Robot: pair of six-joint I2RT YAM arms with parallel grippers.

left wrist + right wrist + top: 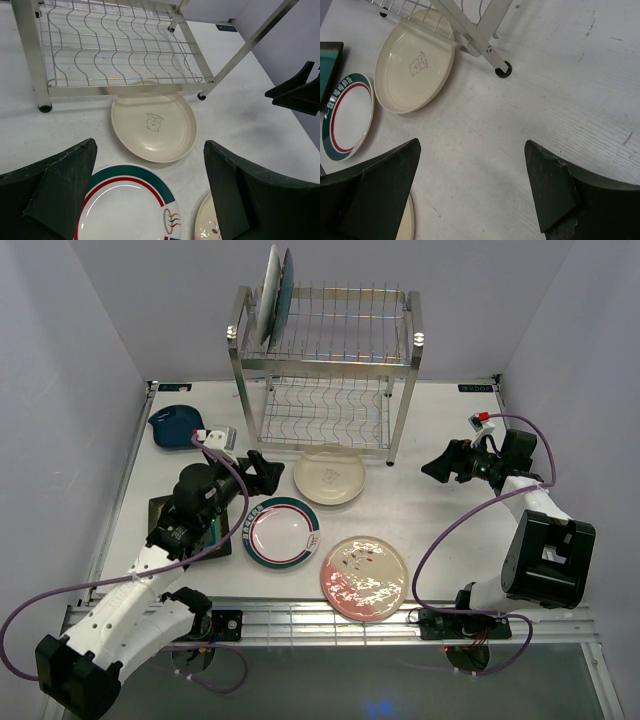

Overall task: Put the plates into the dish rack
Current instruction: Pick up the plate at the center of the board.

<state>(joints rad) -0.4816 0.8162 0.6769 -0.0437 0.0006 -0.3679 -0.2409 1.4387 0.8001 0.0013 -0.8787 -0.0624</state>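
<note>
Left gripper (270, 471) is spread and empty, just near-left of the cream plate (328, 476). The plate lies flat in front of the dish rack (330, 363). Right gripper (438, 465) is also spread and empty, right of the rack.

Likely step: grab the white plate with green and red bands. Pinch its rim, then tilt it upright.

Only the top view shows the two plates (272, 290) standing in the upper tier, far left. The wrist views show the cream plate's far edge apparently tucked under the front rail.
</note>
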